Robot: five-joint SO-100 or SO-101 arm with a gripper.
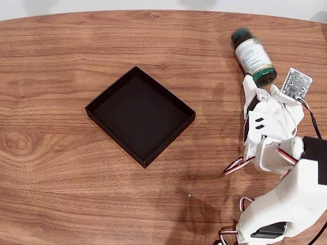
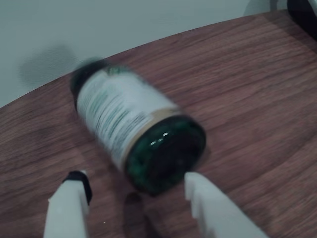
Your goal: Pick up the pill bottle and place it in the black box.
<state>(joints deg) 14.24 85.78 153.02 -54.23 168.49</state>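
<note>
Pill bottle (image 1: 252, 56) lies on its side on the wooden worktop (image 1: 61, 76), near the far right corner in the fixed view, its dark green cap end pointing toward the curved back edge and its round base turned toward the arm. Its white printed label faces up, with a tan band where the label meets the green base. In the wrist view the pill bottle (image 2: 133, 136) is blurred, its dark green base nearest the camera and its cap end aimed at the worktop's edge and the pale wall beyond. The pincer (image 1: 261, 88) sits just beside the bottle's base in the fixed view, and its jaws stand apart with nothing between them. In the wrist view the two white fingers (image 2: 69, 210) rise from the bottom edge, one to the left and one to the right of the base, with the pincer (image 2: 136, 191) open and the base just ahead of the gap; whether either tip touches the bottle I cannot tell. The black box (image 1: 140, 116) rests well apart from the bottle, toward the middle of the worktop in the fixed view, turned so that one corner points at the back edge, and it holds nothing. The white arm (image 1: 278, 168) reaches in from the lower right corner of that view, with a small circuit board (image 1: 296, 82) beside the pincer.
</note>
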